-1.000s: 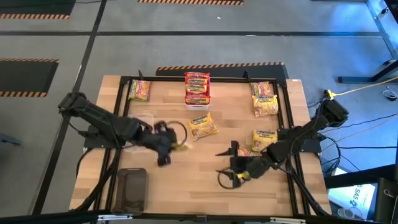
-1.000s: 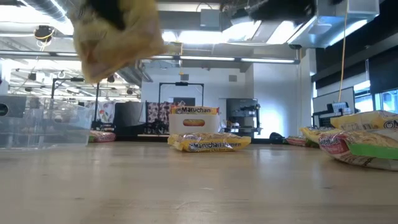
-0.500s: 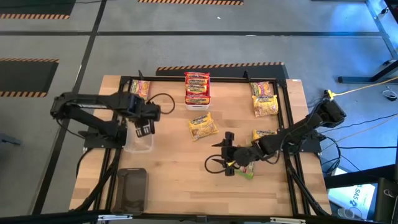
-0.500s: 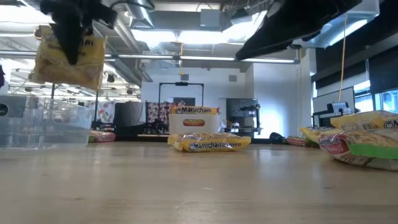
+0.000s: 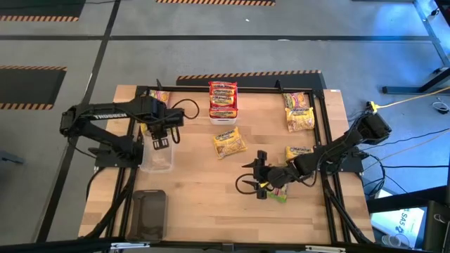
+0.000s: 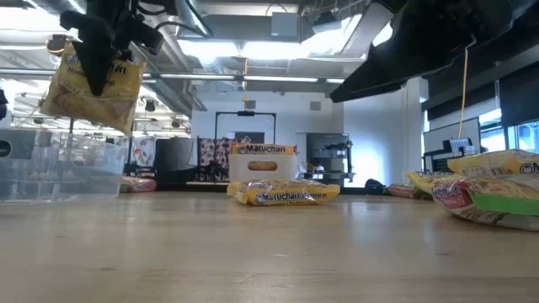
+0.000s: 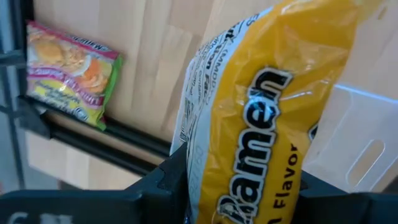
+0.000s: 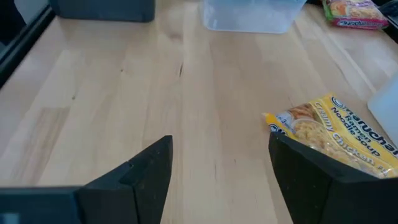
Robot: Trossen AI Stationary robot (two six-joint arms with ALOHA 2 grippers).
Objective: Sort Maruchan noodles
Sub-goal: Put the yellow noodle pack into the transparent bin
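My left gripper (image 5: 160,136) points down above the clear bin (image 5: 156,157) at the table's left, shut on a yellow Maruchan packet (image 6: 93,84) that hangs over the bin. My right gripper (image 5: 252,181) stands open low over the wood right of centre, with nothing between its fingers. Just to its right a green-edged packet (image 5: 278,195) lies flat. Another yellow packet (image 5: 229,142) lies mid-table. Red packets (image 5: 223,100) are stacked in a white bin at the far edge. My left gripper pinches the yellow packet between its two fingers, one on each flat face, at the packet's upper end (image 7: 211,180). The fingers come from above, pointing down. The packet hangs below them, slightly tilted, clear of the bin and the table.
More packets lie at the far left (image 5: 158,100), at the far right (image 5: 299,110) and by the right arm (image 5: 299,152). A dark tray (image 5: 148,213) sits near the front left corner. A black frame (image 5: 325,133) runs around the work area. Bare wood (image 5: 204,190) lies in the near middle.
My left gripper has swung from mid-table toward the left and far edges, carrying the yellow packet, and has tipped to point down over the clear bin. My right gripper has shifted a little toward the far edge and left, and has sunk somewhat.
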